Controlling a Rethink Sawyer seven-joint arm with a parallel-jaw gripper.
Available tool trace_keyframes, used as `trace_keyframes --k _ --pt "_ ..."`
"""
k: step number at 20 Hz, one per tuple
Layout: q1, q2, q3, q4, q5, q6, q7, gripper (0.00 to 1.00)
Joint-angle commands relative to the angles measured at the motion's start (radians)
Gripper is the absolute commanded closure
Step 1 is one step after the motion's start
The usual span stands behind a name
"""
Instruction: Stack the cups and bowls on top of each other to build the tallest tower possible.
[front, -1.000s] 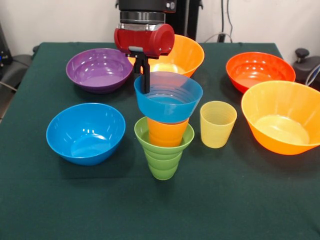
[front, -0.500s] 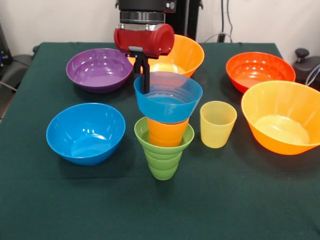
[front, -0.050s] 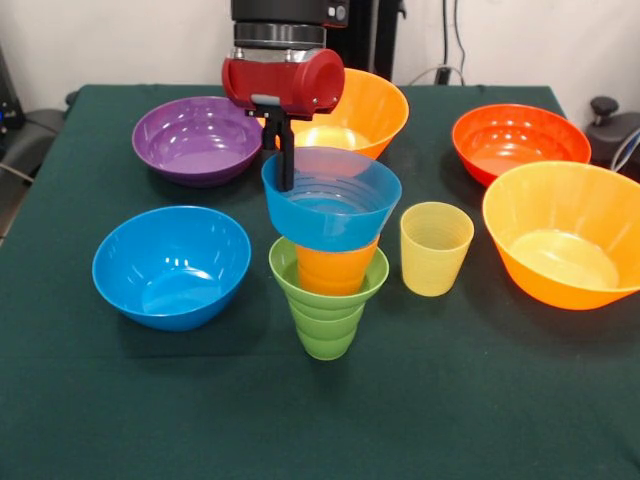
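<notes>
We see the tool (front, -0.050s: 284, 165) gripping the rim of the translucent blue bowl (front, -0.050s: 335, 200), which sits tilted over the orange cup (front, -0.050s: 335, 268) nested in the green cup (front, -0.050s: 328, 300) at the middle of the green worktop (front, -0.050s: 480, 400). The pale yellow cup (front, -0.050s: 435, 248) stands just beside this tower. The medium blue bowl (front, -0.050s: 170, 265) sits on the opposite side, with the purple bowl (front, -0.050s: 197, 138) behind it.

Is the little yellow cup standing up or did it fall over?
Standing up. The pale yellow cup rests on its base on the green tablecloth, open mouth facing up, beside the tower but not touching it.
</notes>
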Motion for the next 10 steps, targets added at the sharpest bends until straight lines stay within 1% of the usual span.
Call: trace_keyframes --k 1,5,10 --pt "0.035 0.068 0.021 -0.064 0.015 0.096 0.095 1.0" --pt "0.044 0.076 0.011 -0.083 0.018 0.108 0.09 1.0" --pt "0.052 0.075 0.006 -0.071 0.019 0.095 0.105 1.0"
